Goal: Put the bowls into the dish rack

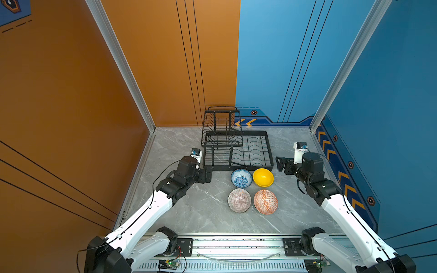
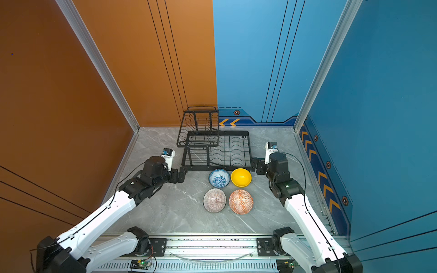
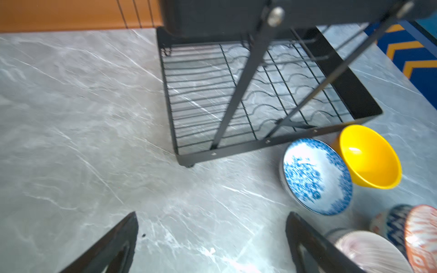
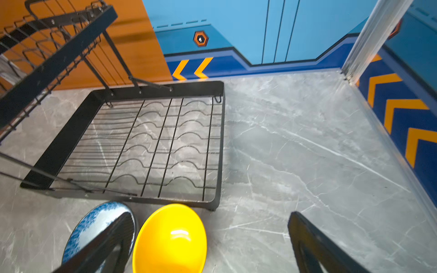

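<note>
The black wire dish rack (image 1: 270,151) (image 2: 248,146) stands at the back of the table, its raised basket (image 1: 222,127) on the left side. No bowl sits in it. In front of it stand the blue-white floral bowl (image 1: 241,178) (image 3: 314,175), the yellow bowl (image 1: 263,177) (image 4: 170,238), the pinkish striped bowl (image 1: 239,200) and the orange-white bowl (image 1: 265,201), all upright. My left gripper (image 1: 206,176) (image 3: 212,214) hovers open by the rack's front left corner. My right gripper (image 1: 280,163) (image 4: 211,213) is open just right of the yellow bowl. Neither holds anything.
Orange wall panels rise on the left and blue ones behind and on the right, with aluminium posts (image 1: 316,123) at the corners. Bare grey marble tabletop (image 1: 194,212) lies left of the bowls. The arms' mounting rail (image 1: 236,245) runs along the front edge.
</note>
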